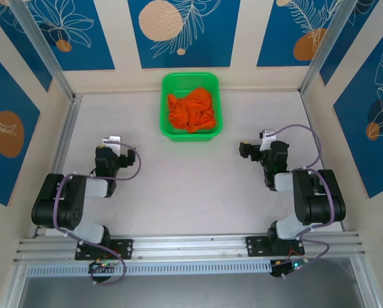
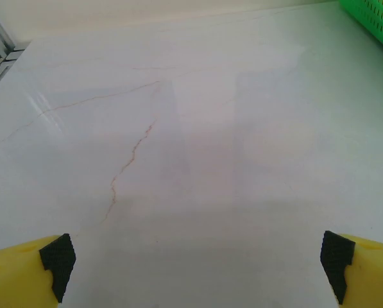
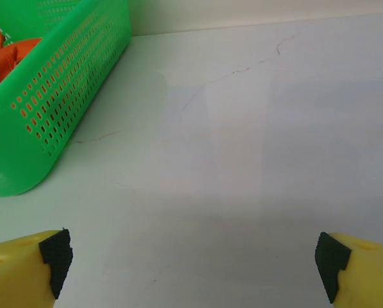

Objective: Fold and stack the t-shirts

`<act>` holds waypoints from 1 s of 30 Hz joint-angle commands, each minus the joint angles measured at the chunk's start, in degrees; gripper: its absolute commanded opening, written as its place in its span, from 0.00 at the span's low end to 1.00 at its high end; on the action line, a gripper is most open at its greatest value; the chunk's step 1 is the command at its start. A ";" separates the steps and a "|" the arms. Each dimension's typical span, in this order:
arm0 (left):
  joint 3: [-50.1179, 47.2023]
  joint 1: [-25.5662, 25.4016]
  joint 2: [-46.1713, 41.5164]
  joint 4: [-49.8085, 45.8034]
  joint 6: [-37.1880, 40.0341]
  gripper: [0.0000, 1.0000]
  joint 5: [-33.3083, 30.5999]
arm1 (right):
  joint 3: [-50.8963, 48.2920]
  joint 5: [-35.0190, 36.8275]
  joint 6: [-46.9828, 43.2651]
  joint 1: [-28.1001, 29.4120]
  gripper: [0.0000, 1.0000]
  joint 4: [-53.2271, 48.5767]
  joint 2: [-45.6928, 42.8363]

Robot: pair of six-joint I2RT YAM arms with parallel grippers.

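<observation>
The white table (image 1: pixel 191 186), veined with faint hairline cracks, spreads out in front of me. At its far middle, close to the back wall, stands the green tray (image 1: pixel 166 109), a perforated plastic basket with rounded corners. Inside the tray lie the t-shirts (image 1: pixel 191 110), bright orange cloth crumpled into one loose heap below the rim. I cannot tell from the bundle how many there are. Nothing of the orange cloth hangs over the tray's edge. My left gripper (image 2: pixel 194 263) hovers on the near side of the tray and off to its left, well apart from it. It is released, its yellow fingers spread wide with bare table between the black pads (image 2: pixel 58 260), and one corner of the tray sits at the upper right of that wrist view. My right gripper (image 3: pixel 191 256) hovers on the near side of the tray and to its right, nearer to it than the left one. It is also released, spread wide over bare table. The tray's perforated side wall stands ahead and to the left of its fingers, with a fold of orange cloth showing over the rim.
</observation>
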 commanded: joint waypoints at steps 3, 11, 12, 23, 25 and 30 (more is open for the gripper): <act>0.81 0.60 0.23 0.20 -0.04 1.00 1.58 | 0.28 -0.51 -0.45 -0.19 0.99 -0.16 -0.27; 0.81 0.60 0.19 0.20 0.00 1.00 1.58 | 0.28 -0.51 -0.45 -0.19 0.99 -0.18 -0.27; 0.81 0.61 0.23 0.20 -0.02 1.00 1.59 | 0.33 -0.51 -0.44 -0.19 0.99 -0.20 -0.28; 0.81 0.60 0.28 0.11 0.04 1.00 1.58 | 0.30 -0.51 -0.44 -0.19 0.99 -0.20 -0.27; 0.81 0.60 0.23 0.12 0.00 1.00 1.58 | 0.36 -0.51 -0.53 -0.19 0.99 -0.29 -0.28; 0.68 0.60 0.15 0.28 -0.02 1.00 1.57 | 0.33 -0.51 -0.44 -0.19 0.99 -0.18 -0.27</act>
